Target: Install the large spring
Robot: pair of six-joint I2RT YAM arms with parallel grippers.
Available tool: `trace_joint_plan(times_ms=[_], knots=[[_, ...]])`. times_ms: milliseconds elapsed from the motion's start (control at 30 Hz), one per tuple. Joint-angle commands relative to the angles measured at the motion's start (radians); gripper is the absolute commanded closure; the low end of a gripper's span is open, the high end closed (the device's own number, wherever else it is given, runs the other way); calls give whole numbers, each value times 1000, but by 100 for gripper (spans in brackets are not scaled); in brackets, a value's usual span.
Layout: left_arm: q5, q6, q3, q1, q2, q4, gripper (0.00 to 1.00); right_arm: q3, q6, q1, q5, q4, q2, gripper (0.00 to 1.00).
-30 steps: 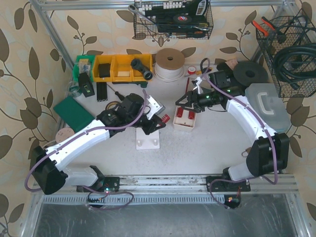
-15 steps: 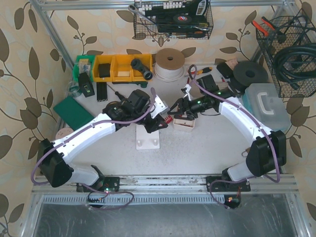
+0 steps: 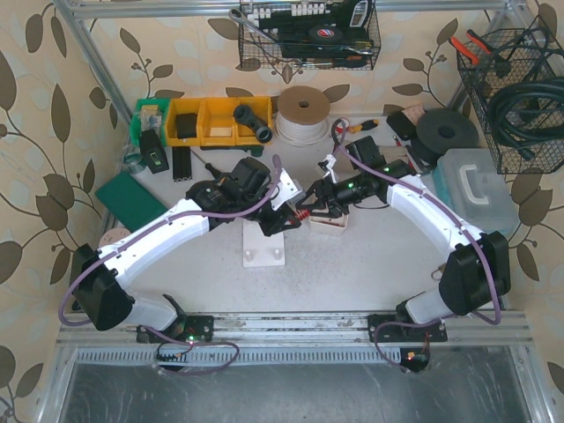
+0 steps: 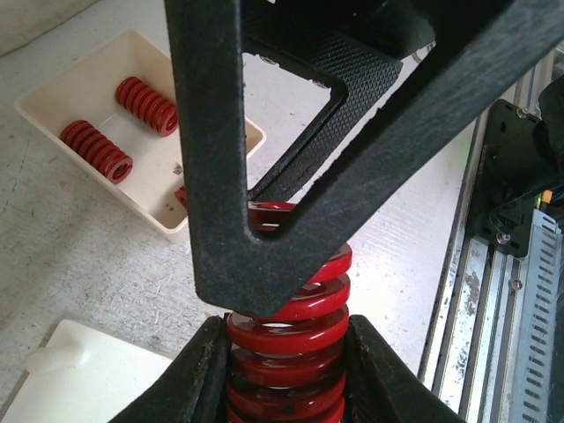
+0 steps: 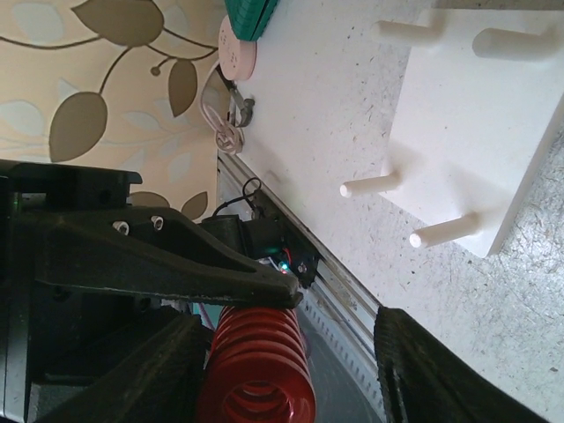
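— While both arms meet above the desk (image 3: 379, 264), where is the red spring (image 4: 295, 304)?

— Off the surface, clamped crosswise by the left pincer (image 4: 284, 352), both of its fingers pressed against the coils. It hangs just beside the cream tray (image 4: 189, 159) holding other red springs (image 4: 95, 150), and near the white block (image 5: 476, 115) with its four pegs (image 5: 370, 183).

— And the right pincer (image 5: 286, 348)?

— Open around the spring's far end. One finger touches the coils and the other stands apart, so it grips nothing yet.

— How will the spring handle?

— The wire is thick and closely wound. I judge it stiff and fairly heavy for its size, unlikely to give under a squeeze. Its smooth paint and round body could let it roll or slide between flat fingers.

— Where is the best hold?

— Squarely across the middle coils, leaving an open end free to slip over a peg.
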Motion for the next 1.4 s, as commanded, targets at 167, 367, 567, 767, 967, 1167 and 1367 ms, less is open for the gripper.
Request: trace_joint_plan(times_ms=[167,367,567,767,967,1167,1367], knots=[[6,28,54,-12,6,15,100,-47,8,8,-67,26,-24,48],[0,31,63,-12,15,16,100,-49,16,10,-100,39,-25,49],[5,34,76,-12,26,18,100,-49,12,9,-98,36,-29,62],[-3,38,85,-12,26,6,100,-50,15,10,-95,40,-25,87],[-28,-17,78,-10,10,19,79,-51,33,7,-77,59,-29,100],[15,-177,40,25,-66,146,29,-56,95,-17,-96,135,-52,100],[181,-587,-115,149,-159,508,24,-102,257,-56,-143,352,-114,100]])
